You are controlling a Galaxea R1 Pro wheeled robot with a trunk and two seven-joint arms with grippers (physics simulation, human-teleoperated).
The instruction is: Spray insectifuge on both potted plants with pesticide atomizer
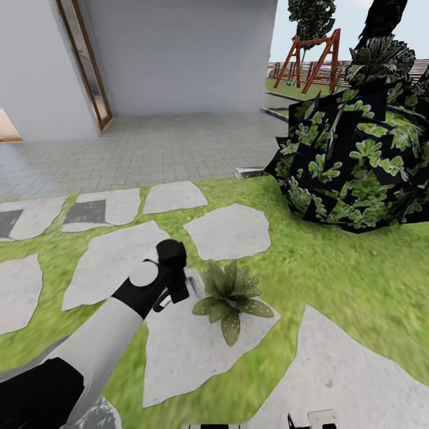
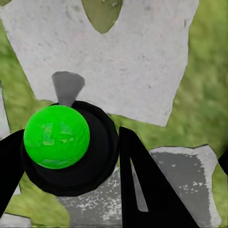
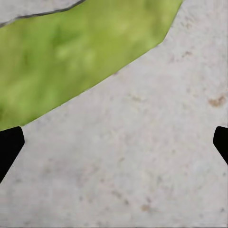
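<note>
Garden (image 1: pixel 310 280): green lawn crossed by pale stepping stones (image 1: pixel 226 229); a paved terrace and a grey house wall lie beyond, with a dark blocky bush (image 1: pixel 357 161) on the robot's right.
Left arm (image 1: pixel 101 339): stretched forward and down over the stones, ending just beside the plant.
Potted plant (image 1: pixel 231 295): one low speckled rosette sits at a stone's edge, next to the left claw (image 1: pixel 173 286). A second plant is not in sight from here.
Left claw: holding the pesticide atomizer (image 2: pixel 57 137), seen end-on in the left wrist view as a green disc in a black ring between the black fingers.
Right claw (image 3: pixel 114 142): spread wide, only its fingertips at the frame edges, over bare stone and grass, nothing held.
Risk, aim: I cannot tell which way the nozzle faces; spray may land on the stone and miss the leaves.
Risk, coverage: spraying from one side may leave the far leaves dry.
Risk, contact: the claw is close enough that a dip could knock the rosette.
</note>
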